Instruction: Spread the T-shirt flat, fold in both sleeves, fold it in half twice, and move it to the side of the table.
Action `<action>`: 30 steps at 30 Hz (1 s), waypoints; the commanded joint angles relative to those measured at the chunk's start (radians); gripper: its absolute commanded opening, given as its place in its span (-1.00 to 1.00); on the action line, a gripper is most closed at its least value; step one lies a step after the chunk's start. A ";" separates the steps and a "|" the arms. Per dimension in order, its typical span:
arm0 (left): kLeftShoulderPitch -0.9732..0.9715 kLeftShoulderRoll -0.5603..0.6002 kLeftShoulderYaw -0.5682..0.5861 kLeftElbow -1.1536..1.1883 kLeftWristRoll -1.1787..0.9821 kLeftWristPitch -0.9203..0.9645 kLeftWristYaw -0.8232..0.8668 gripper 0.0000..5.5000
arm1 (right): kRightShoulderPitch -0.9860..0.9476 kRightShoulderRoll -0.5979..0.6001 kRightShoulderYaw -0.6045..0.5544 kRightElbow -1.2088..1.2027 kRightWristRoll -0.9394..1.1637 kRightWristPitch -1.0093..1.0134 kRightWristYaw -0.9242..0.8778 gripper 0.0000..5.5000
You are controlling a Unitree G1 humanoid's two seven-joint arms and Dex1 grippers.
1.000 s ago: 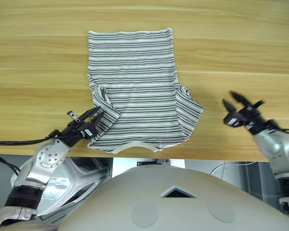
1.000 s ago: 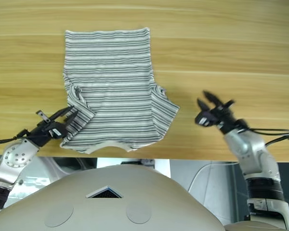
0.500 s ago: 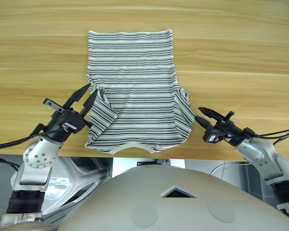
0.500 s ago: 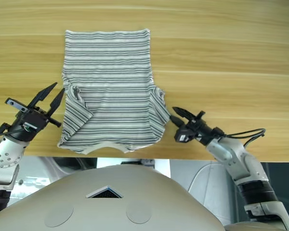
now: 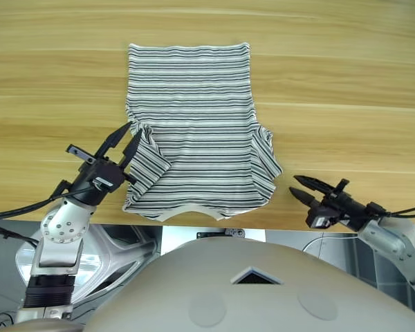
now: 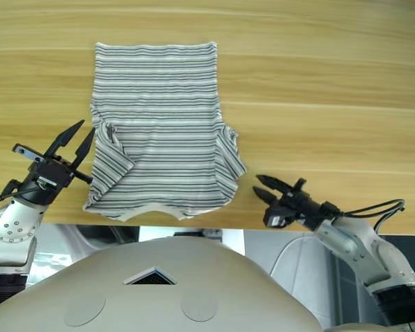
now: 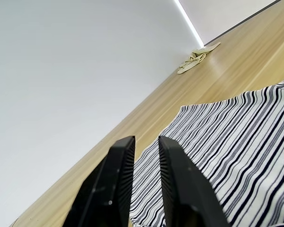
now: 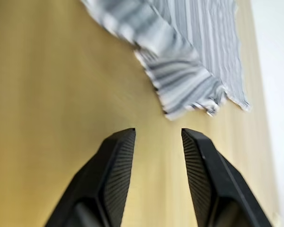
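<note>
The striped T-shirt [image 5: 194, 131] lies flat on the wooden table [image 5: 346, 83], hem at the far side, collar at the front edge, the left sleeve turned in over the body, the right one sticking out at the side. My left gripper [image 5: 133, 129] stands open just beside the folded left sleeve, its tips at the shirt's edge with nothing between them. In the left wrist view the fingers [image 7: 118, 189] hover over the striped cloth [image 7: 227, 156]. My right gripper [image 5: 294, 185] is open near the table's front edge, a short way right of the right sleeve. The right wrist view has the shirt [image 8: 180, 61] ahead of the gripper [image 8: 158, 135].
The table's front edge [image 5: 332, 227] runs just below both grippers. Bare wood stretches to the left and right of the shirt and behind it. A small pale object [image 7: 196, 56] lies far off on the table in the left wrist view.
The left gripper rose, staying beside the left sleeve. The right gripper reached in to the right sleeve, which now lies further in, then drew back toward the front edge.
</note>
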 commanded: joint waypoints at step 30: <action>-0.010 -0.063 -0.047 0.009 0.032 -0.012 -0.049 -0.65 | -0.302 0.084 0.218 0.255 -0.105 0.012 0.084 -0.53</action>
